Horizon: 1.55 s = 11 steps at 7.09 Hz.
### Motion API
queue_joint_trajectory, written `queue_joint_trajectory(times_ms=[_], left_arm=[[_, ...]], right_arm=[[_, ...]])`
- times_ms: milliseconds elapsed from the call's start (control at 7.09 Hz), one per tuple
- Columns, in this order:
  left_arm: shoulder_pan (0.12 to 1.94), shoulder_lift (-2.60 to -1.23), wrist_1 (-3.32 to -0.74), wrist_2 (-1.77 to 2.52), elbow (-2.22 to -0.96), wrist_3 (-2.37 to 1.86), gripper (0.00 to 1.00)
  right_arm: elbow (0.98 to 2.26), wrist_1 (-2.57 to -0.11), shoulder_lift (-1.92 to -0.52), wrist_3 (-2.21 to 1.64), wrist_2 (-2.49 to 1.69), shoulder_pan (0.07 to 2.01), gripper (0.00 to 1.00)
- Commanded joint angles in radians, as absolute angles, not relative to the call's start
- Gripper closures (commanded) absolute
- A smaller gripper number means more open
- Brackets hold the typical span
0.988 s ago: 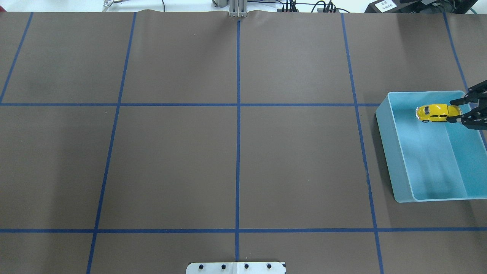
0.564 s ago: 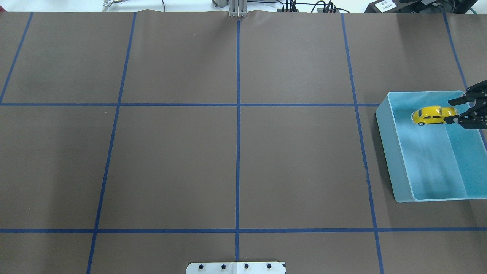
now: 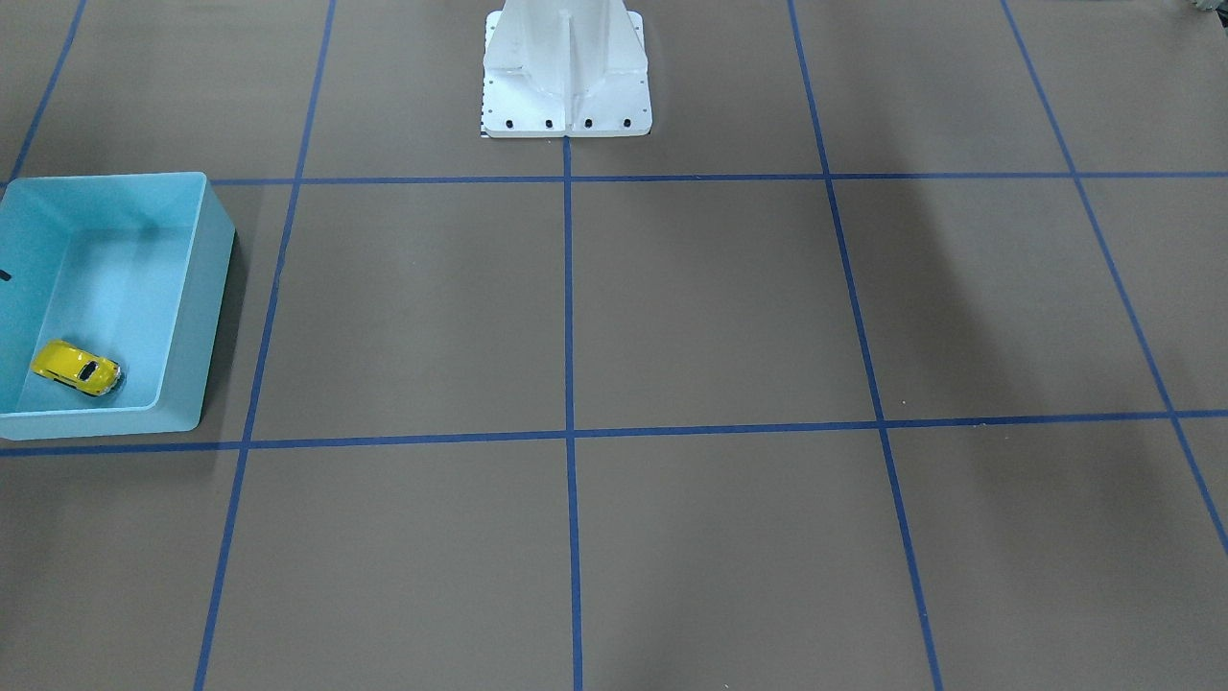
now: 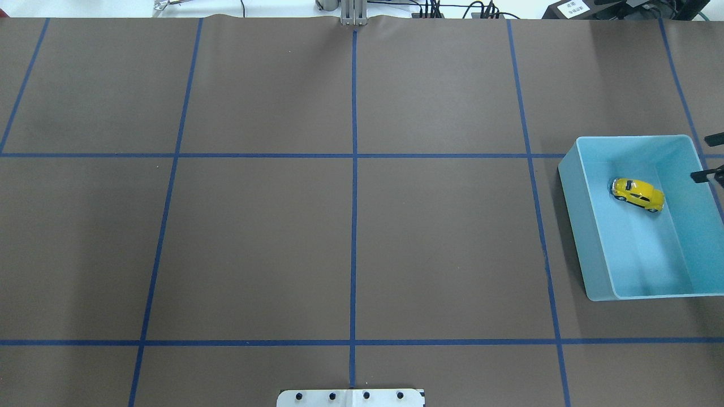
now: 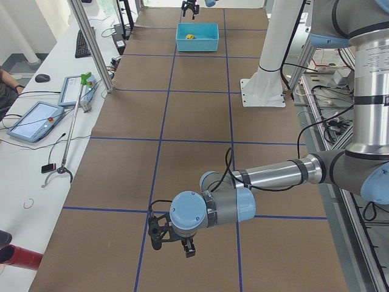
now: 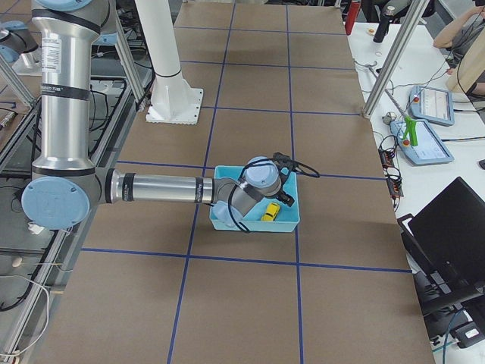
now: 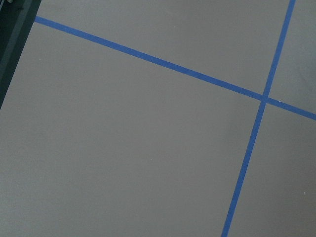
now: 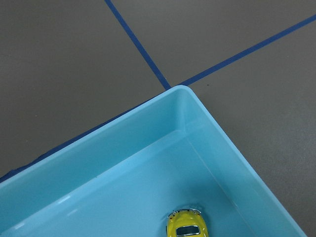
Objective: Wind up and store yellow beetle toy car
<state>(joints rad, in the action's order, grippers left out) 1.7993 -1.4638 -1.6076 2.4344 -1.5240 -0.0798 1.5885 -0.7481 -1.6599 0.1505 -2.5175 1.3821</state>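
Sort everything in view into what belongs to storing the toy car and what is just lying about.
Belongs to the job:
yellow beetle toy car, lying in the light blue bin
right end effector, open at the bin's edge

Just lying about:
tablet, mouse, keyboard on the side bench
laptop
left end effector, far from the bin
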Motion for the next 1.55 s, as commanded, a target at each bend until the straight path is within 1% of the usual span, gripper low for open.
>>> queue_joint_trajectory(times_ms=[0, 141, 282, 564, 846, 1411], left_arm=[[1.799, -1.465, -1.609, 2.434, -1.523, -0.080, 0.00], [1.799, -1.468, -1.609, 2.434, -1.525, -0.080, 0.00], [1.799, -1.468, -1.609, 2.436, -1.525, -0.080, 0.00], [1.799, -1.468, -1.611, 2.434, -1.523, -0.080, 0.00], [1.799, -1.468, -1.611, 2.434, -1.526, -0.078, 0.00], [1.799, -1.471, -1.611, 2.434, -1.531, -0.080, 0.00]], right_arm=[[1.585, -1.156, -1.605, 0.137, -2.510, 1.540, 0.00], [1.585, -1.343, -1.579, -0.012, -2.469, 1.557, 0.00], [1.580, -1.401, -1.586, -0.191, -2.400, 1.562, 0.00], [1.575, -1.526, -1.608, -0.306, -2.379, 1.583, 0.00], [1.568, -1.534, -1.606, -0.292, -2.263, 1.588, 0.00], [1.578, -1.532, -1.629, -0.287, -2.260, 1.598, 0.00]])
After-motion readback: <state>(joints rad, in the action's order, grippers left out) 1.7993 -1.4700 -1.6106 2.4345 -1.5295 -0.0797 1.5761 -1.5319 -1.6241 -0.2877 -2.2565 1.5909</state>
